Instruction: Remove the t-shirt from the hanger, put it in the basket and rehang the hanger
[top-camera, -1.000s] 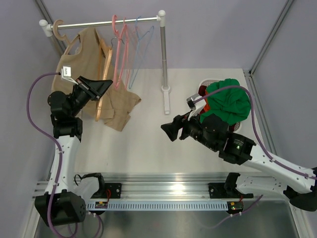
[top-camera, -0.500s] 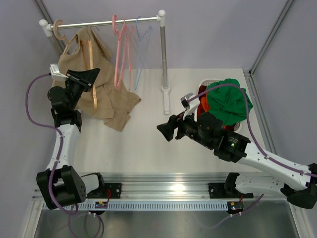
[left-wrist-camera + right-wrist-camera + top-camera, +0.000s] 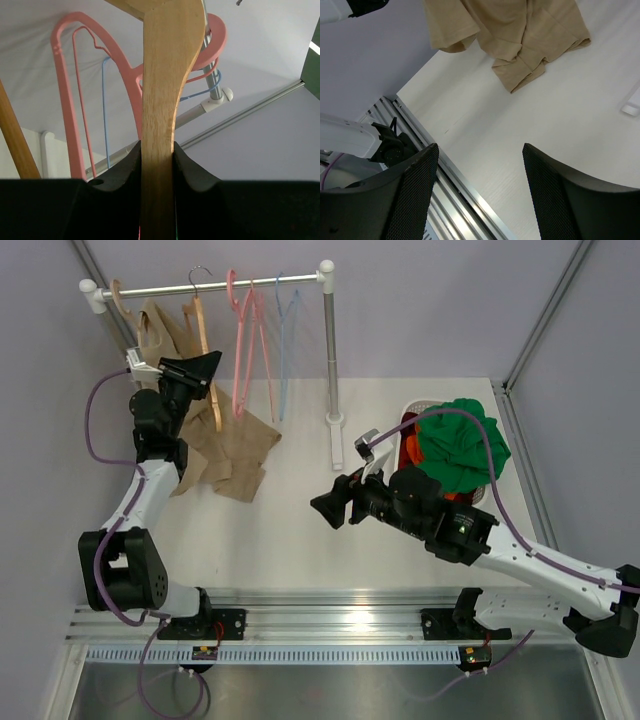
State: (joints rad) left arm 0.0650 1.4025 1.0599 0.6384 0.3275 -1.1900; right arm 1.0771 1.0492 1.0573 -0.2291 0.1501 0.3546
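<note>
1. Location: the t-shirt [image 3: 462, 440] lies bunched in the basket [image 3: 411, 406] at the right of the table. It is well apart from the hanger [image 3: 212, 405], whose wood shows bare.
2. Left gripper [image 3: 208, 368]: clamped on one wooden arm of the hanger. Right gripper [image 3: 479, 185]: fingers apart, nothing between them, hovering over mid-table.
3. Step in hand, as I judge it: the garment is off, and the bare hanger goes onto the rail [image 3: 230, 284]. Whether the wire hook already sits on the rail cannot be told.
4. To do it well: hold the clamp until the hook bears on the rail, then release. Stay clear of the pink hangers [image 3: 243, 340] just beside and of the beige top [image 3: 235, 445].
5. Orientation: the hook points up at the rail. The gripped arm runs steeply down toward the near edge. The t-shirt is a heap with no readable long axis.
</note>
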